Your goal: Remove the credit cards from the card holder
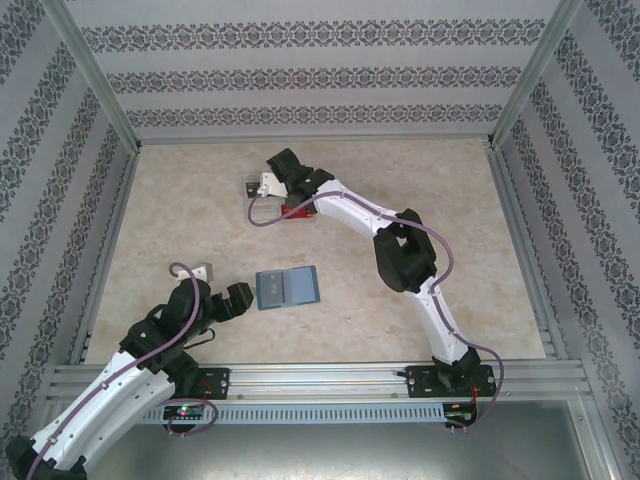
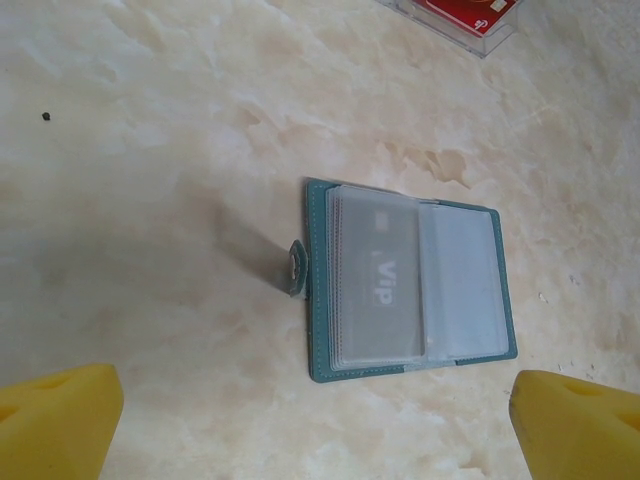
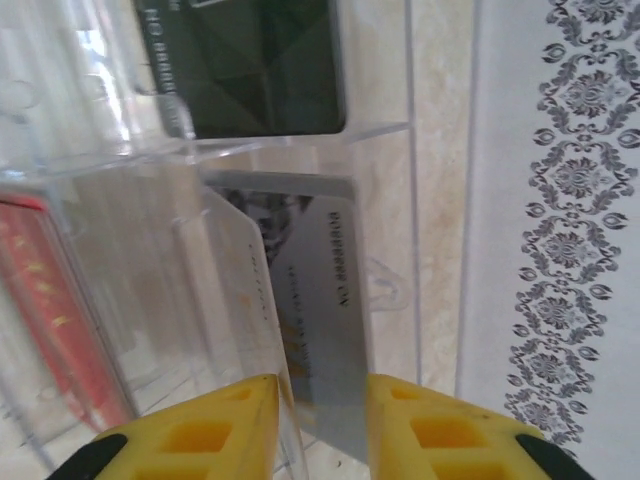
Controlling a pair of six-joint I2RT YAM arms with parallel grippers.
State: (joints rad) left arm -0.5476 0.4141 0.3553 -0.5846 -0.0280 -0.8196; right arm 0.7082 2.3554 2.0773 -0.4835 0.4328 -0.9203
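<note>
The card holder [image 2: 410,285] lies open on the table [image 2: 150,200] — VIP card [image 2: 378,280] sleeved inside.

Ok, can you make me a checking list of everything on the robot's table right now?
Surface: beige marbled table.
Job's things: card holder lies open, VIP card in one sleeve; clear tray holds black card, red card and tilted silver card.
Clutter: one small dark speck.
Grippers: left gripper open, beside the card holder, not touching; right gripper astride the silver card in the tray, grip unclear.
Cables: purple cable along each arm.
Surroundings: patterned walls, metal frame.
</note>
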